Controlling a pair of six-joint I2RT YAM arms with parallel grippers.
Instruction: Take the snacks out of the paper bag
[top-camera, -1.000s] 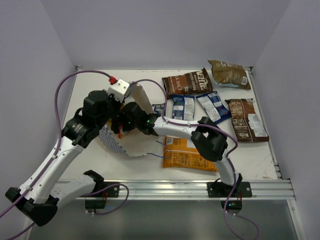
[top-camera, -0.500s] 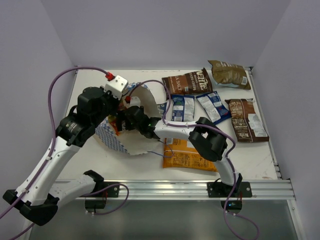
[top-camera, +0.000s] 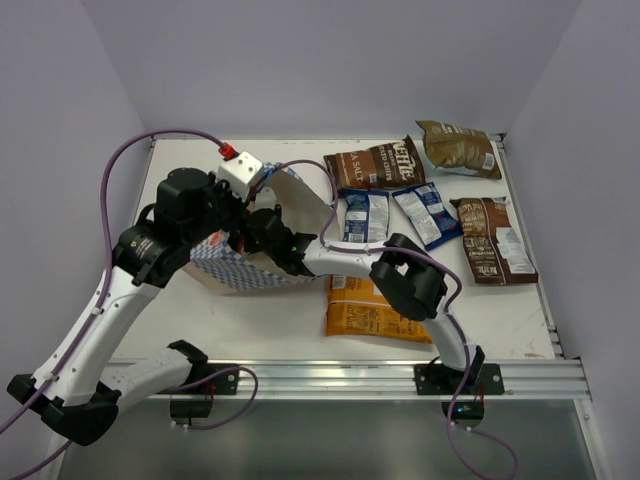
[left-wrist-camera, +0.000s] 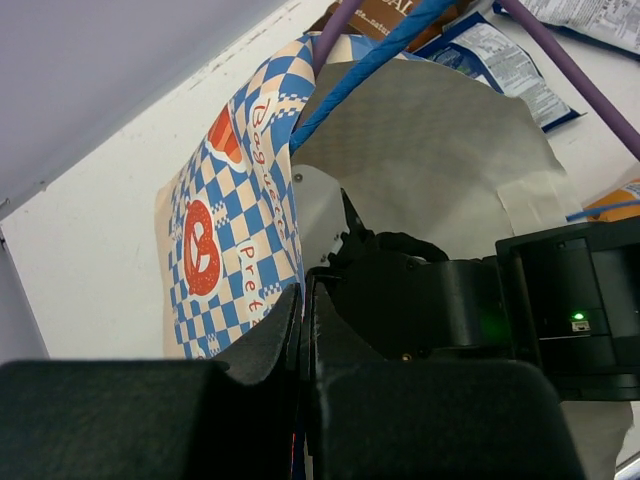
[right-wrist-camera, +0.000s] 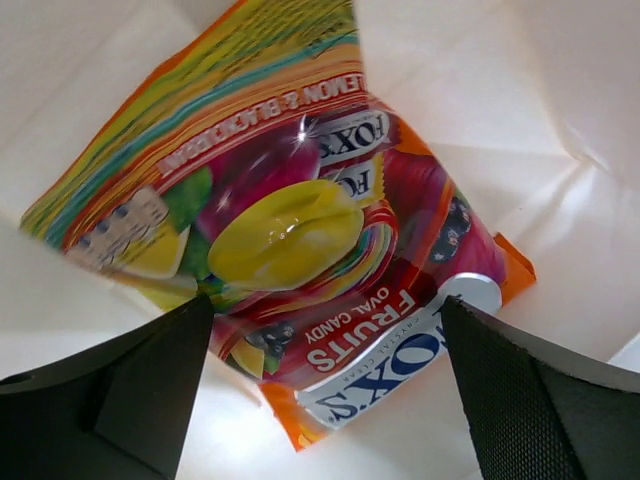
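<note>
My left fingers (left-wrist-camera: 303, 300) are pressed fully together on the rim of the paper bag (left-wrist-camera: 225, 230). They pinch its blue-and-white checkered wall and hold the mouth up off the tabletop (top-camera: 260, 320). From above, the bag sits at about 9 o'clock from the middle of the tabletop and opens toward the 3 o'clock side. A blue cord handle (left-wrist-camera: 370, 70) arches over the opening.

My right fingers (right-wrist-camera: 325, 303) are spread as wide as they go and reach deep into the bag, against its white lining. The small red-yellow packet (right-wrist-camera: 290, 230) (fruit candy, by the print) lies between them, one finger at its 8 o'clock and the other at its 4 o'clock. They hold nothing, and I cannot tell whether either pad touches the packet.

The rest of the snacks lie outside the bag. The large orange bag (top-camera: 365, 310) is at 5 o'clock from the mouth, partly under my right arm. A small blue packet (top-camera: 365, 215) and a second blue packet (top-camera: 427, 212) lie side by side at 3 o'clock from the mouth. The first brown chip bag (top-camera: 375, 163) is at their 12 o'clock, the second brown chip bag (top-camera: 460, 148) at their 1 o'clock in the far corner, and the third brown chip bag (top-camera: 493, 240) at their 3 o'clock.
</note>
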